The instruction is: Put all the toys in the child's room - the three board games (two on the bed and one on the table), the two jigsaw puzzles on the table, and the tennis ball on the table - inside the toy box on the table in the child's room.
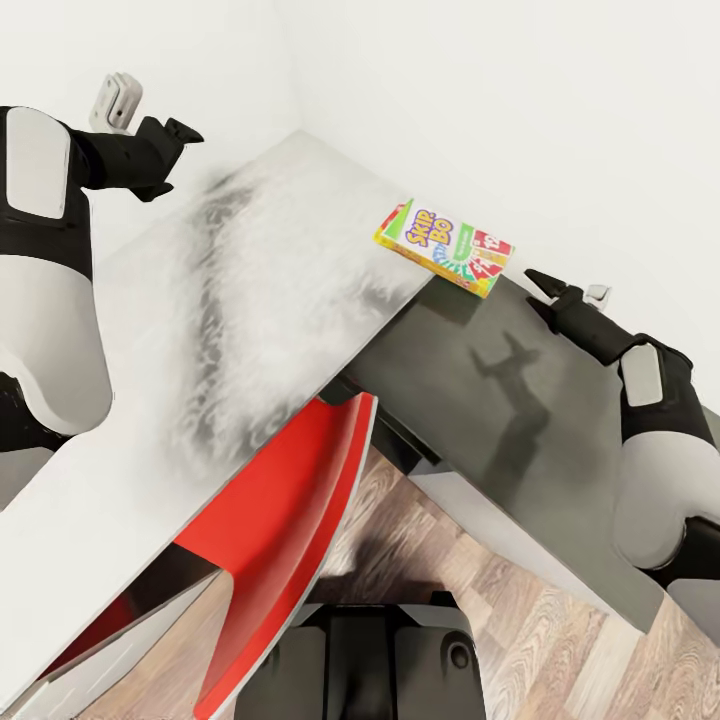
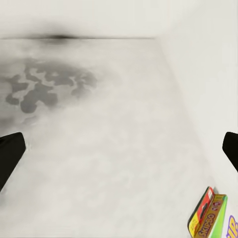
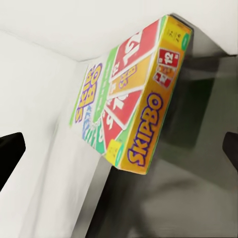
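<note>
A colourful Skip-Bo board game box [image 1: 445,245] lies on the white bed cover [image 1: 260,290] near the wall, and one corner juts past the cover's edge over a dark grey surface [image 1: 500,430]. A red edge [image 1: 394,214] peeks from under it; I cannot tell whether that is a second box. My right gripper [image 1: 538,282] hovers open just right of the box, and its wrist view has the box [image 3: 134,94] close ahead between the spread fingers [image 3: 10,153]. My left gripper [image 1: 180,135] is raised far to the left, open and empty, with the box [image 2: 208,215] far off.
White walls meet in a corner behind the bed. A red curved piece of furniture [image 1: 290,500] sits below the bed's near edge, above a wooden floor [image 1: 500,620]. My base [image 1: 370,660] stands close to it.
</note>
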`<state>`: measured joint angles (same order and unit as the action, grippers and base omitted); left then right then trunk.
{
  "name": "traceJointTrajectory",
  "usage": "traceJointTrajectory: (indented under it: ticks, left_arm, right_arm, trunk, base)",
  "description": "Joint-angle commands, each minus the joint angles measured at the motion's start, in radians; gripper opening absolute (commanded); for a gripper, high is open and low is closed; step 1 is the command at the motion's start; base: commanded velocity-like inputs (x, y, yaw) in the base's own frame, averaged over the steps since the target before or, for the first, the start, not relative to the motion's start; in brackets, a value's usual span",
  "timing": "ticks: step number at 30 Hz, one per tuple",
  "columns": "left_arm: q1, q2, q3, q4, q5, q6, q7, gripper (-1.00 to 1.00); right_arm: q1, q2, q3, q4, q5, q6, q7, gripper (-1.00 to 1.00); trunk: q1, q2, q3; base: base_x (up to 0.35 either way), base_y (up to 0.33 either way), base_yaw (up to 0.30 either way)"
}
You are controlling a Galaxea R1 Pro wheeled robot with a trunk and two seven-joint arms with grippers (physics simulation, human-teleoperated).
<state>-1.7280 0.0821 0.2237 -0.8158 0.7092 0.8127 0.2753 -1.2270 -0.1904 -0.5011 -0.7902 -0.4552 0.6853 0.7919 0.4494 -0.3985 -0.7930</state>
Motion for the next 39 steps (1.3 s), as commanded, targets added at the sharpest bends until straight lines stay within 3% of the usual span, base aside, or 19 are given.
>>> traceJointTrajectory:
  ticks: [1, 39]
  left_arm:
    - [0.0, 0.0, 0.001, -0.001, 0.01, 0.003, 0.009, 1.0]
    - [0.011, -0.004, 0.0, -0.009, 0.01, 0.002, 0.009, 1.0]
  right_arm:
    - [-0.001, -0.001, -0.002, 0.001, -0.003, 0.006, -0.002, 1.0]
    - [-0.002, -0.014, -0.004, 0.003, -0.003, -0.021, -0.018, 1.0]
  trunk:
    - [0.001, -0.002, -0.001]
    - [0.001, -0.002, -0.001]
  base:
    - [0.0, 0.0, 0.166]
    - [0.0, 0.0, 0.031]
